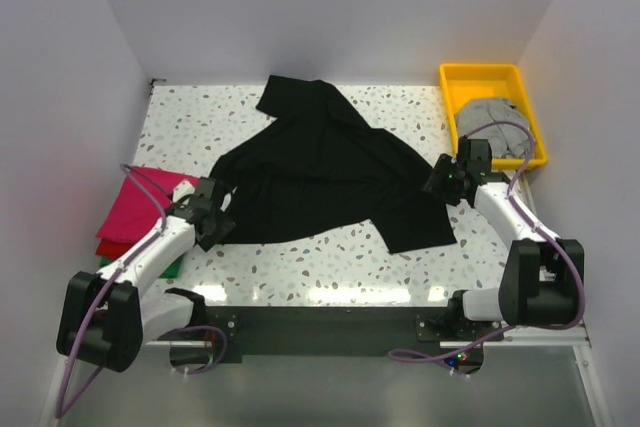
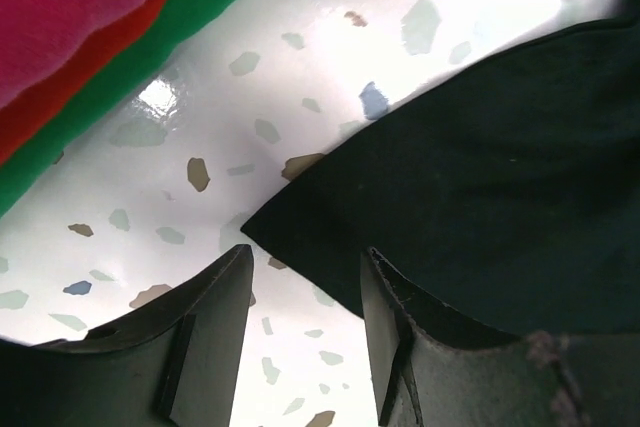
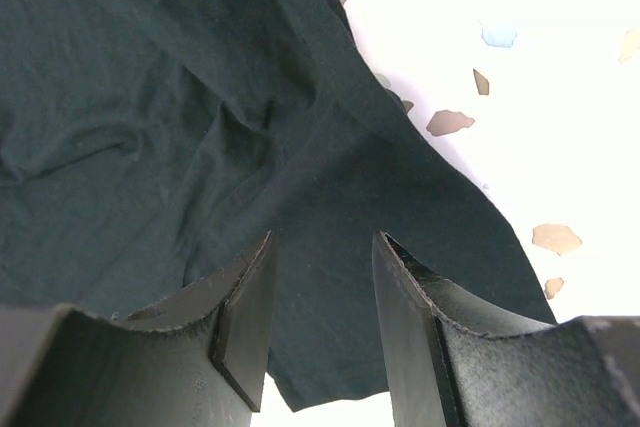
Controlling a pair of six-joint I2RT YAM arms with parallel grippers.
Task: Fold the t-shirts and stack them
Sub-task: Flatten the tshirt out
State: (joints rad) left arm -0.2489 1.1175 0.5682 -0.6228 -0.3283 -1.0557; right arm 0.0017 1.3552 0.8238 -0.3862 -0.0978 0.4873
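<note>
Left claw (image 1: 215, 209) and right claw (image 1: 445, 179) sit low at opposite edges of the black t-shirt (image 1: 320, 167) in my overhead view. The shirt lies spread but rumpled and askew across the middle of the table (image 1: 300, 272), not yet folded. At the table's left edge is a flat pile: the magenta t-shirt (image 1: 135, 209) on top, the edge of a red t-shirt (image 1: 105, 247) under it, and a green t-shirt (image 1: 176, 267) at the bottom. The grey t-shirt (image 1: 490, 117) lies bunched in the yellow tray (image 1: 480, 72) at the far right. I judge three of the five shirts done, the black one in hand and the grey one untouched.

From the left wrist, that claw's jaws stand well apart and grip nothing. A corner of the black shirt lies on the table just ahead of the gap, with one finger over the cloth's edge. The magenta, red and green layers show at upper left, near the black shirt but apart from it.

From the right wrist, the jaws are likewise parted, with black cloth beneath the gap near the hem. Nothing is pinched, and I cannot tell whether the pads touch the cloth.
</note>
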